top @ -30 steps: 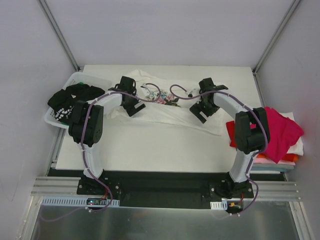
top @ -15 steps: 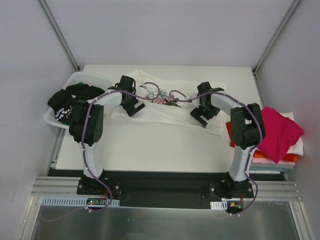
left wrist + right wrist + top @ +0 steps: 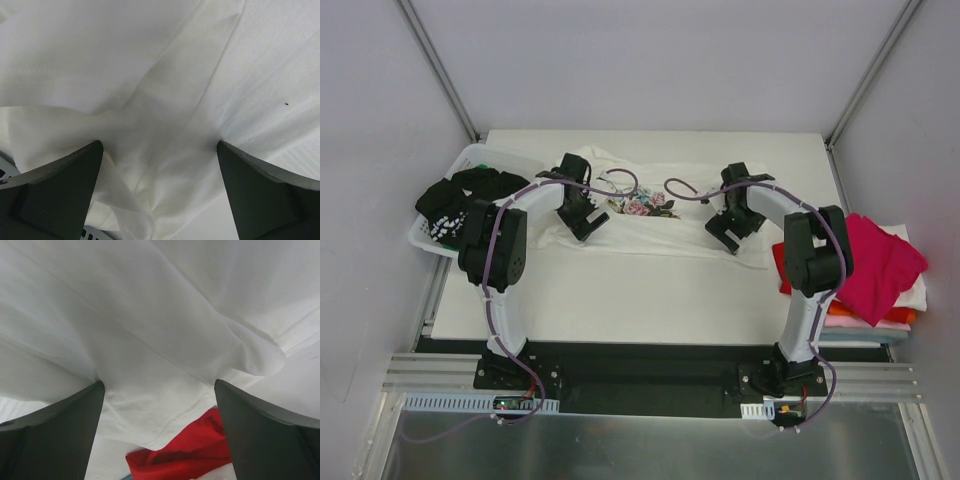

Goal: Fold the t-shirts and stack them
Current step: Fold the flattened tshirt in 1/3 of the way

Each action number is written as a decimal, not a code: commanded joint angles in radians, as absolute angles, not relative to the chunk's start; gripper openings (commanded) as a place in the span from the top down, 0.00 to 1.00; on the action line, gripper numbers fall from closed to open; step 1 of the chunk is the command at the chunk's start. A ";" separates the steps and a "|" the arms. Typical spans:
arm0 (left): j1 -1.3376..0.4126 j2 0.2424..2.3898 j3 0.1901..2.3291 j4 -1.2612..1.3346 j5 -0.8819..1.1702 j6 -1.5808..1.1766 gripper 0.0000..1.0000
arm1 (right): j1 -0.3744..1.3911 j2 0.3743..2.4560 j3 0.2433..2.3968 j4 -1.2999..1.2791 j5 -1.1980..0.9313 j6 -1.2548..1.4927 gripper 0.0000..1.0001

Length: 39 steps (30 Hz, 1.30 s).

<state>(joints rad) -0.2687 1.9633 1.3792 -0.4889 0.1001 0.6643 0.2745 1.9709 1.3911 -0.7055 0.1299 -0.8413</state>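
Basket (image 3: 472, 160) at the tabletop's left edge, black tee (image 3: 452, 202) heaped in and over it. Left gripper (image 3: 582, 218) down on the left part of the white tee (image 3: 650, 232), jaws spread wide, creased white cloth between the fingers (image 3: 55, 195), not pinched. White tee lies spread across the far middle of the tabletop (image 3: 620, 300), floral print (image 3: 642, 207) up, between the two grippers. Right gripper (image 3: 728, 233) down on the tee's right part, jaws also wide apart, a cloth fold between them, nothing clamped. Red tee (image 3: 185, 450) shows just past the white hem in the right wrist view. Right edge: stack with magenta tee (image 3: 880, 265) draped on top, orange tee (image 3: 842, 318) under it.
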 commanded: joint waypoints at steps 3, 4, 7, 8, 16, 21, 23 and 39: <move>-0.305 1.936 1.322 -0.583 0.101 0.632 0.01 | 0.235 1.930 1.270 -0.686 0.181 -0.885 0.04; -0.319 1.931 1.315 -0.584 0.103 0.629 0.01 | 0.232 1.922 1.261 -0.678 0.186 -0.887 0.04; -0.344 1.907 1.278 -0.584 0.104 0.620 0.01 | 0.222 1.889 1.215 -0.661 0.190 -0.887 0.04; -0.359 1.893 1.260 -0.586 0.104 0.618 0.01 | 0.222 1.881 1.201 -0.655 0.192 -0.887 0.04; -0.410 1.827 1.158 -0.586 0.100 0.597 0.01 | 0.210 1.806 1.114 -0.621 0.201 -0.885 0.04; -0.410 1.793 1.112 -0.586 0.084 0.597 0.01 | 0.207 1.781 1.094 -0.624 0.193 -0.877 0.04; -0.408 1.780 1.094 -0.586 0.083 0.598 0.01 | 0.207 1.769 1.086 -0.627 0.193 -0.874 0.04; -0.410 1.572 1.215 -0.584 0.115 0.594 0.01 | 0.256 1.625 1.161 -0.638 0.219 -0.835 0.04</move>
<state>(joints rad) -0.4065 1.6886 1.1305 -0.5632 0.0975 0.5907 0.2314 1.7084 1.0958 -0.6098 0.1822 -0.8562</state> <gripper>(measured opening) 0.993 0.963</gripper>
